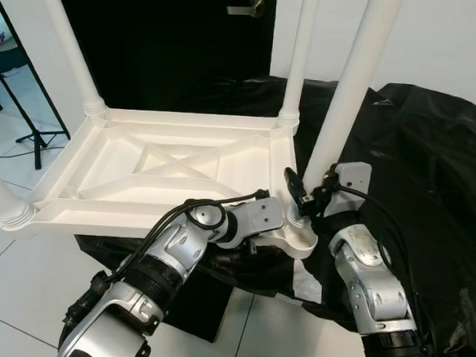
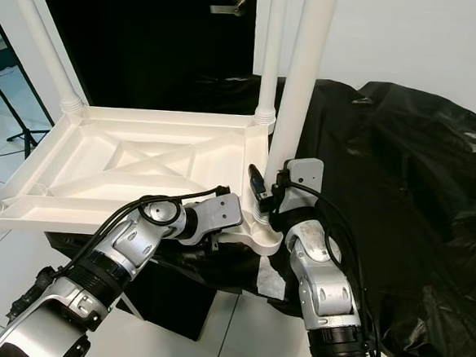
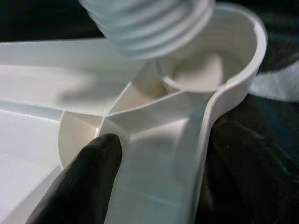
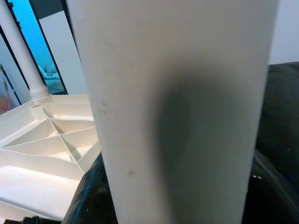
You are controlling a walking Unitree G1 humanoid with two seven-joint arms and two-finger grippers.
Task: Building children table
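Observation:
The white children's table top (image 1: 165, 169) lies upside down on a black-covered surface. Three white legs stand in its corners. A fourth leg (image 1: 351, 80) stands at the near right corner, slightly tilted. Its threaded end (image 3: 149, 23) sits just over the corner socket (image 3: 205, 70) with the threads showing. My right gripper (image 1: 306, 195) is shut on this leg low down, its black fingers (image 4: 88, 196) on both sides of the shaft (image 4: 177, 93). My left gripper (image 1: 255, 233) is shut on the table top's rim at that same corner, one finger (image 3: 84, 182) inside the rim wall and one outside.
Black plastic sheeting (image 1: 434, 176) covers the surface to the right and behind. A black door with a metal handle (image 1: 248, 6) stands at the back. A thin black stand (image 1: 37, 136) is on the white tiled floor (image 1: 1, 293) at the left.

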